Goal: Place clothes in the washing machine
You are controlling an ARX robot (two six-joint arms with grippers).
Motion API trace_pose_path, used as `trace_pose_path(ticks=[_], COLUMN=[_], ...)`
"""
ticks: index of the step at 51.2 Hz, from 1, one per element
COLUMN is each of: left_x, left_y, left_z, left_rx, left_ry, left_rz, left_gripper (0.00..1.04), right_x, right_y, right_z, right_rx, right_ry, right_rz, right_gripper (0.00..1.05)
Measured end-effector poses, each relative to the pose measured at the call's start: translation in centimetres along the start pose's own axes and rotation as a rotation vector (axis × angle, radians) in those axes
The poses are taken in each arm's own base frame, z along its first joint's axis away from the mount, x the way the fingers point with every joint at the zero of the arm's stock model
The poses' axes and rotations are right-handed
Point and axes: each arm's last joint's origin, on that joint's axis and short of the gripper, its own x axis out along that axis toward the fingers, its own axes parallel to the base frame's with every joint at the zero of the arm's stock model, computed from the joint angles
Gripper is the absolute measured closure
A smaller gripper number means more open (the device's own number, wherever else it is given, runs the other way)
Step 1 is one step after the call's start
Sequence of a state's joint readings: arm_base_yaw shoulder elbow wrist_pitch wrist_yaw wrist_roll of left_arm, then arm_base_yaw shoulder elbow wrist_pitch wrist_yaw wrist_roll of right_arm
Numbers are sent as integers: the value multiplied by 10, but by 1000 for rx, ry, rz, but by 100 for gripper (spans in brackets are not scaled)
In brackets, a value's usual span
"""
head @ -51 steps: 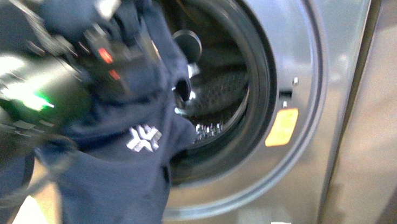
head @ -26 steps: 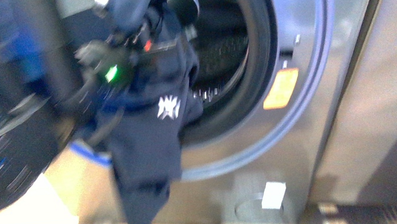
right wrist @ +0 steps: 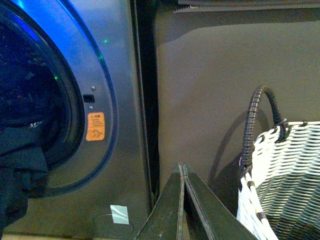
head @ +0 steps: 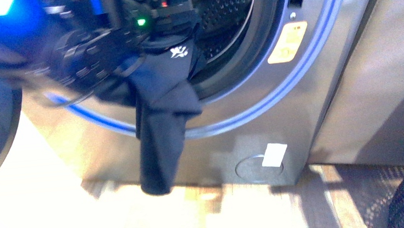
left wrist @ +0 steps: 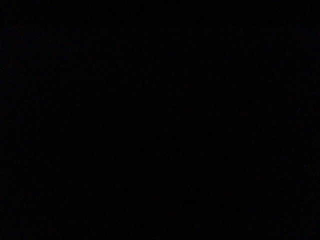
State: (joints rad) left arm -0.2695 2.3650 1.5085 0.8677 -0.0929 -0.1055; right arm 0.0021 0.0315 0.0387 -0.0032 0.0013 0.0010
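1. The clothes (head: pixel 161 112) are draped over the washing machine (head: pixel 309 99) porthole lip, with a long tail dangling outside.
2. Left gripper (head: pixel 150 16) is buried in fabric, can't tell its state. Right gripper (right wrist: pixel 183 200) is pinched together, empty.
3. Fabric looks soft and floppy, so I'd grab the hanging tail.

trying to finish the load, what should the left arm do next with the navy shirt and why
Probably push deeper into the drum before letting go. In the front view most of the navy shirt hangs out over the door gasket, down the washing machine front towards the floor. The left wrist view is dark. The right gripper sits shut and empty beside the wicker basket.
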Motion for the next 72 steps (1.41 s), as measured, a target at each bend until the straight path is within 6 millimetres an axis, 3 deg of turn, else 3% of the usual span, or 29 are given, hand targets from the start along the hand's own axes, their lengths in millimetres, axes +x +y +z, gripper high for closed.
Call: trace_pose_path(ticks=[5, 22, 39, 47, 57, 65, 68, 72], left_x=[17, 68, 112, 121, 122, 122, 122, 122], left_y=[2, 11, 27, 39, 38, 37, 37, 36], left_z=[1, 7, -11, -26, -19, -14, -12, -12], left_rx=[0, 9, 29, 32, 36, 39, 37, 38], left_ry=[3, 1, 57, 88, 67, 59, 55, 53], left_rz=[7, 33, 103, 137, 131, 131, 131, 128], left_gripper=[92, 92, 92, 92, 92, 69, 64, 48], right_x=[0, 0, 0, 0, 0, 0, 0, 0], right_y=[0, 0, 0, 0, 0, 0, 0, 0], right_z=[-9, -9, -9, -9, -9, -9, -9, -9], right_rx=[0, 0, 0, 0, 0, 0, 0, 0], right_ry=[7, 6, 6, 6, 6, 6, 6, 6], right_rz=[0, 0, 0, 0, 0, 0, 0, 0], right_gripper=[102, 102, 102, 102, 102, 102, 102, 102])
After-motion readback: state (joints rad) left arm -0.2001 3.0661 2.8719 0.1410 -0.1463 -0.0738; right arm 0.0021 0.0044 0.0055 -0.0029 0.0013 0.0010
